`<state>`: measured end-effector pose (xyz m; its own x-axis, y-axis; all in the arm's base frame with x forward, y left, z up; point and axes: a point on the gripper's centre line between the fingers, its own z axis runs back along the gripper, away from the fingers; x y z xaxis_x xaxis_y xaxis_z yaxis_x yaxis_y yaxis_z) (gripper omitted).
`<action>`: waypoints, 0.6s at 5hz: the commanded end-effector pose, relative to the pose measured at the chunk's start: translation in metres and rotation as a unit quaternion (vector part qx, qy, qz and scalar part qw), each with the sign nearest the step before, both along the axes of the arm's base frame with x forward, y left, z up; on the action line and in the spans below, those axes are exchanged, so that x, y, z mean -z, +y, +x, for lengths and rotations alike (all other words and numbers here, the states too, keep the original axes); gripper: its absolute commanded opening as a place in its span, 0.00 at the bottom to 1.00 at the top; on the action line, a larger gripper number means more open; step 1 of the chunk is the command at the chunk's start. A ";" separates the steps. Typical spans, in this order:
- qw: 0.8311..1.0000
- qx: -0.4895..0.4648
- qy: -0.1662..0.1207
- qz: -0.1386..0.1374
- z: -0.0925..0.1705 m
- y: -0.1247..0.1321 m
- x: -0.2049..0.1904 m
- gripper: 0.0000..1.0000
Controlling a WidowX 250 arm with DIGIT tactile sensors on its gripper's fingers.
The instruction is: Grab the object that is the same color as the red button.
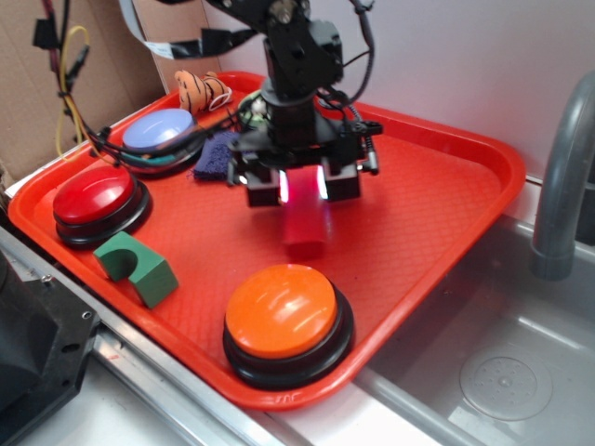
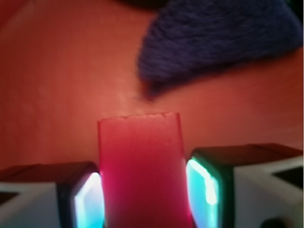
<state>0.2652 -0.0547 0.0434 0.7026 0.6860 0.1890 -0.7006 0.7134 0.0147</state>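
The object, a small red rectangular block (image 1: 305, 232), is in the middle of the red tray (image 1: 483, 153), directly under my gripper (image 1: 303, 190). In the wrist view the block (image 2: 140, 161) fills the gap between the two glowing pads (image 2: 90, 202), and both pads lie against its sides. My gripper (image 2: 145, 197) is shut on it. Whether the block's lower end rests on the tray floor cannot be told. The red button (image 1: 93, 195), a glossy dome on a black base, sits at the tray's left edge.
A blue button (image 1: 158, 130) stands at the back left and an orange button (image 1: 282, 311) at the front. A green arch-cut block (image 1: 135, 268) lies near the red button. A purple cloth (image 1: 216, 153) and an orange striped toy (image 1: 203, 88) lie behind the arm. A sink (image 1: 502, 372) with a grey faucet (image 1: 562, 186) is to the right.
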 end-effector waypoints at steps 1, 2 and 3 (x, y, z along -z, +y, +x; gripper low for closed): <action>0.967 0.251 -0.021 -0.041 -0.010 0.041 -0.118 0.00; 0.940 0.335 -0.046 -0.041 -0.022 0.060 -0.165 0.00; 0.928 0.357 -0.100 -0.036 -0.035 0.072 -0.190 0.00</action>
<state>0.2170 0.0033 0.2169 0.9593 0.0783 0.2714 -0.0419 0.9896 -0.1374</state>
